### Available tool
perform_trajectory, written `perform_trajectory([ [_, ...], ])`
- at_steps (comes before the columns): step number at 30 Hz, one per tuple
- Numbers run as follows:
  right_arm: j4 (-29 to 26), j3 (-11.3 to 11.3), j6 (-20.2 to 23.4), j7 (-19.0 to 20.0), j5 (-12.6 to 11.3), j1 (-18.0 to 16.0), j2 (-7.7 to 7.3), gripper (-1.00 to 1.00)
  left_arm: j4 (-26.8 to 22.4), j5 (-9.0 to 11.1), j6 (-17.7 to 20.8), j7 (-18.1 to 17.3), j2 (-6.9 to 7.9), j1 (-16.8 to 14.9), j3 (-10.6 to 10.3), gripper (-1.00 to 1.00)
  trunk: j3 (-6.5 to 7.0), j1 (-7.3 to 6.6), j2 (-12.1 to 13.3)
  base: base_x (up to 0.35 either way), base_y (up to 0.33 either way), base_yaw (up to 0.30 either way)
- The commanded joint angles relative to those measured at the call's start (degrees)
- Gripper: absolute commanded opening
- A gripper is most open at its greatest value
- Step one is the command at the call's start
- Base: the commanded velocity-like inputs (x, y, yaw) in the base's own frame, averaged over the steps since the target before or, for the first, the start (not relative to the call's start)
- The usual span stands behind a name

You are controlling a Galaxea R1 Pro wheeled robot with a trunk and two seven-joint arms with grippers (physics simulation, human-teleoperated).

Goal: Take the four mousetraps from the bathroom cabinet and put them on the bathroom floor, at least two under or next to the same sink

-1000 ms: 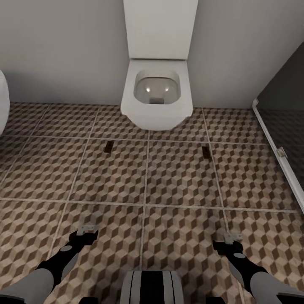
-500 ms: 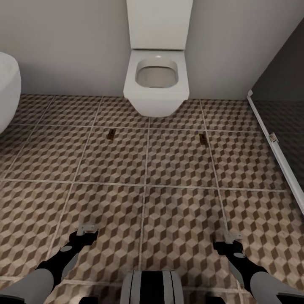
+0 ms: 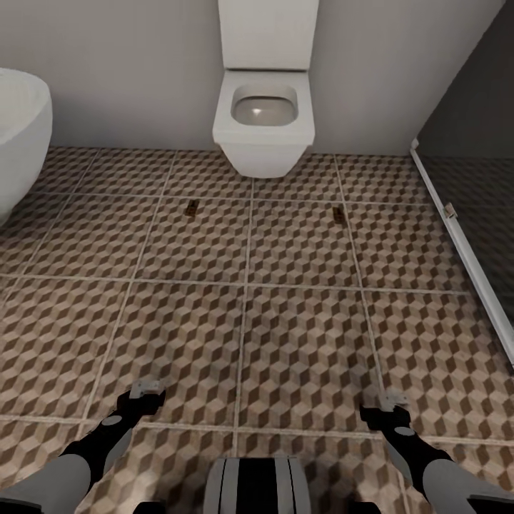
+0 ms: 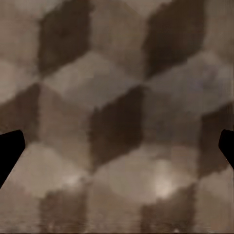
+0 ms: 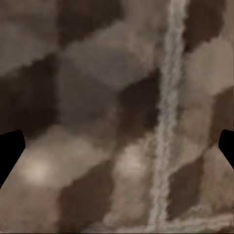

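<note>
Ahead of us, two mousetraps, one (image 3: 191,208) left, one (image 3: 338,213) right, lie on the bathroom floor (image 3: 300,321) before the toilet (image 3: 265,121), long axes pointing away. Left gripper (image 3: 146,390) and right gripper (image 3: 391,403) hang open, empty; each trap well ahead of its own side's arm.

Your head camera looks forward and down at the toilet (image 3: 264,121) across the bathroom floor (image 3: 300,321). Both wrist cameras face straight down, close over that same floor, well short of the toilet.
</note>
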Motion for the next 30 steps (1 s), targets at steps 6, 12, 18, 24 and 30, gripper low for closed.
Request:
perform_trajectory([
  [6, 0.1, -0.4, -0.2, -0.1, 0.6, 0.0, 0.06, 1.00, 0.1, 0.6, -0.2, 0.0, 0.08, 0.0, -0.5, 1.00, -0.03, -0.05, 0.0, -0.344, 0.000, 0.000],
  [12, 0.0, -0.3, -0.2, -0.1, 0.6, 0.0, 0.07, 1.00, 0.1, 0.6, -0.3, 0.0, 0.04, 0.0, -0.5, 1.00, -0.03, -0.05, 0.0, -0.344, 0.000, 0.000],
  [18, -0.2, -0.3, -0.2, -0.1, 0.7, 0.0, 0.05, 1.00, 0.1, 0.5, -0.3, 0.0, -0.07, 0.0, -0.5, 1.00, -0.03, -0.05, 0.0, -0.341, 0.015, 0.000],
  [24, -0.3, -0.4, -0.2, -0.1, 0.7, 0.0, 0.00, 1.00, 0.1, 0.5, -0.3, 0.0, -0.07, 0.0, -0.5, 1.00, -0.03, -0.05, 0.0, -0.222, 0.037, 0.000],
  [30, -0.4, -0.5, -0.2, -0.1, 0.7, 0.0, -0.06, 1.00, 0.1, 0.5, -0.3, 0.0, -0.11, 0.0, -0.5, 1.00, -0.03, -0.05, 0.0, -0.063, 0.011, 0.000],
])
